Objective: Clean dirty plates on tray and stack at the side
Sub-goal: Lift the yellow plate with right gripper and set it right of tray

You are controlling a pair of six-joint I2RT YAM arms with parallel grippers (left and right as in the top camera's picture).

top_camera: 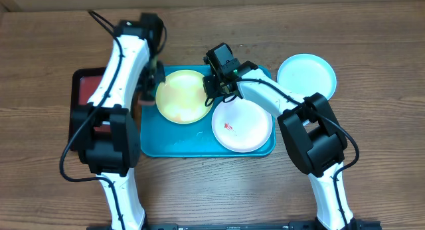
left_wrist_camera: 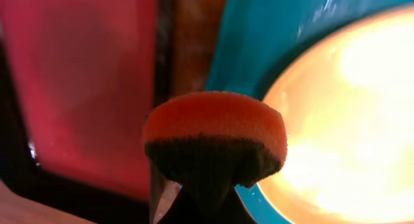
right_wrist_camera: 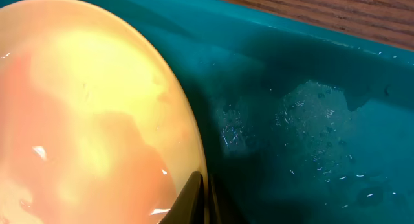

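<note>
On the turquoise tray [top_camera: 174,142], the right gripper [right_wrist_camera: 200,199] is closed on the lime-green plate [top_camera: 179,97] at its right rim, just beside the white plate [top_camera: 247,131]. The pale blue plate [top_camera: 306,76] sits off the tray on the table [top_camera: 378,123]. Bare tray floor shows along the near-left edge. The left wrist view shows the left gripper [left_wrist_camera: 194,195] clamping an orange sponge [left_wrist_camera: 217,127], between the dark red tray [top_camera: 85,89] and the green plate's rim. The right wrist view shows a wet film beside the plate.
</note>
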